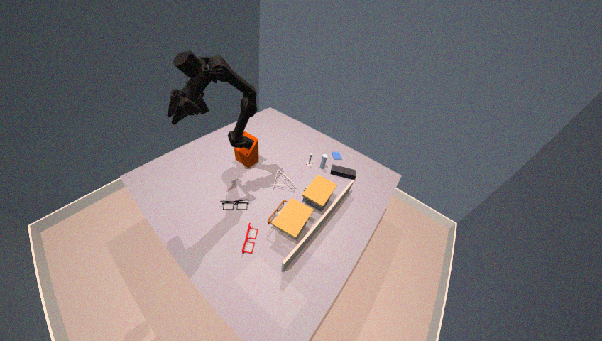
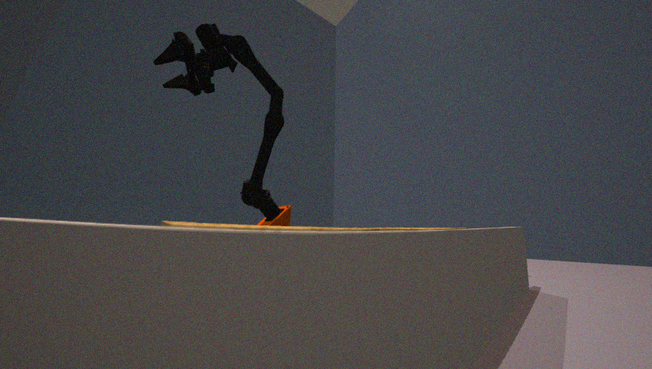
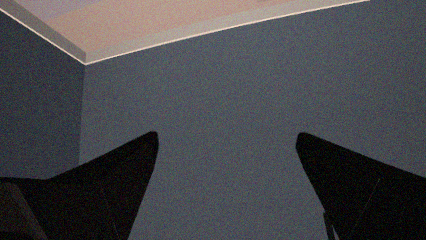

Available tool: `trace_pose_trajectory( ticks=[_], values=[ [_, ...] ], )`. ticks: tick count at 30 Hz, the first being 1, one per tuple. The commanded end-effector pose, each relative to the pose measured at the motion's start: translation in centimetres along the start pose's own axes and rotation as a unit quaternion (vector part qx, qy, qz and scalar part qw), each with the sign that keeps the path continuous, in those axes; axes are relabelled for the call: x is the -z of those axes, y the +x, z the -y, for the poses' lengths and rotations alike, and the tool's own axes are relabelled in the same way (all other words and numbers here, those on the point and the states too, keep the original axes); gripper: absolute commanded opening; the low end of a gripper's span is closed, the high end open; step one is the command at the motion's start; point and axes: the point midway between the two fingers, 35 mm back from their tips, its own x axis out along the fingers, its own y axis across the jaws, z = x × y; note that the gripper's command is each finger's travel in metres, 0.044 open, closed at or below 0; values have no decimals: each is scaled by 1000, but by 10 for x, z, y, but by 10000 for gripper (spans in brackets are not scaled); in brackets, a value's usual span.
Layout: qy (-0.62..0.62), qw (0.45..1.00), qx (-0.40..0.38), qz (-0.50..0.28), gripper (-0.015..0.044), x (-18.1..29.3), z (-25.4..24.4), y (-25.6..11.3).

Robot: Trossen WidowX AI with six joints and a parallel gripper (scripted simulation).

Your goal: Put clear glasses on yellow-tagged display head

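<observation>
My gripper [image 1: 171, 118] [image 2: 159, 74] [image 3: 228, 139] is open and empty, high up and away from the glasses and heads. A whitish thin-framed object [image 1: 277, 180], apparently the clear glasses, is on the table left of the far display head. The near display head [image 1: 292, 217] and far display head [image 1: 319, 190] show mainly as orange-yellow square tops. Brown-framed glasses [image 1: 277, 212] are at the near head's left side. I cannot make out the yellow tag or the heads' faces. The wrist view shows neither glasses nor heads.
Black glasses [image 1: 235, 204] and red glasses [image 1: 249, 239] lie on the table [image 1: 169, 190]. A long pale low wall [image 1: 317, 226] stands behind the heads. A dark box [image 1: 343, 171], grey cylinder [image 1: 323, 161], small post [image 1: 310, 159] and blue pad [image 1: 336, 155] are farther back.
</observation>
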Motion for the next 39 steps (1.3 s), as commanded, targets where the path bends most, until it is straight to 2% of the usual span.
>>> trace_pose_trajectory(
  ticks=[1,8,11,17,23,27,30,39],
  values=[
    [0,1000,0,0,426,0,0,0],
    [0,1000,0,0,440,0,0,0],
    [57,998,11,25,361,1,-13,15],
    [257,955,29,143,204,-16,-42,86],
    [403,875,0,267,200,-64,-34,155],
    [461,823,-36,331,200,-103,-15,185],
    [471,792,-40,386,200,-129,9,190],
    [516,711,-143,456,200,-210,55,206]
  ],
)
